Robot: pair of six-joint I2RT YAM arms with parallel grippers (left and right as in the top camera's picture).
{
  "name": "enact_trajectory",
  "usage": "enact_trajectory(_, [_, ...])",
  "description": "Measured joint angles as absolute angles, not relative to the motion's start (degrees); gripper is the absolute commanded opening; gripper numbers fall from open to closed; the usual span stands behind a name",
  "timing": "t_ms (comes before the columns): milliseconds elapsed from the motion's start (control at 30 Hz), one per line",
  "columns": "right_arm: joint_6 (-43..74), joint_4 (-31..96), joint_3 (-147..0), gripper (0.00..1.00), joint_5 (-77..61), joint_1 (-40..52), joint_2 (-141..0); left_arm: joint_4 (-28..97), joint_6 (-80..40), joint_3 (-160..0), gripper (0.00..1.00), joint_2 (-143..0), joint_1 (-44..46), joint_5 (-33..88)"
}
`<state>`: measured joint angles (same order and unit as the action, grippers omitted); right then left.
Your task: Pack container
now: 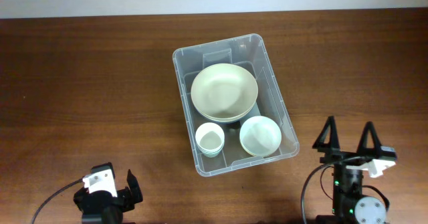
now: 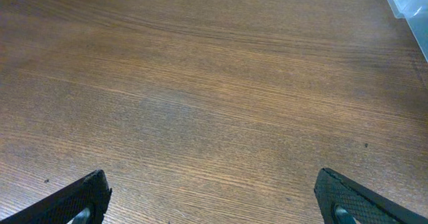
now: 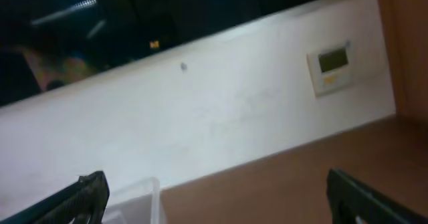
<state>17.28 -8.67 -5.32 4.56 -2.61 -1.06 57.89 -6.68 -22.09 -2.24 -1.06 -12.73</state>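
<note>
The left jaws stand wide apart, their two dark fingertips (image 2: 83, 198) at opposite lower corners of the wrist view, with nothing between them but bare brown wooden tabletop (image 1: 80, 83). The right jaws are spread wide too, holding nothing (from overhead the two black fingers (image 1: 327, 136) point away from the robot like a fork).

The container (image 1: 184, 83), a clear plastic bin with a rounded rim, rests on the tabletop ahead of both pairs of jaws: forward and to the right of the left jaws, forward and to the left of the right jaws, apart from each. One of its corners just shows at the top right edge of the left wrist view.

Inside it, at the end nearest the jaws, sit a small pale cup (image 1: 209, 139) on the left-jaw side and a pale mint bowl (image 1: 259, 136) on the right-jaw side, close beside each other. Beyond them a large pale green bowl (image 1: 224, 92) fills the middle of the container, and a second rim shows under its near edge.

Farthest off, the right wrist view shows a white wall (image 3: 221, 117) carrying a small panel (image 3: 332, 69).
</note>
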Motion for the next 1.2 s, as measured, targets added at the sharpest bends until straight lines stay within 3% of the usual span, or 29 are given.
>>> enact_trajectory(467, [10.2, 9.93, -3.36, 0.99, 3.53, -2.66, -0.8, 57.89, -6.68, -22.09, 1.0, -2.24, -1.06, -12.73])
enact_trajectory(1200, [9.87, 10.26, -3.36, 0.99, 3.53, -2.66, -0.8, 57.89, -6.68, -22.09, 1.0, -2.24, -1.06, -12.73])
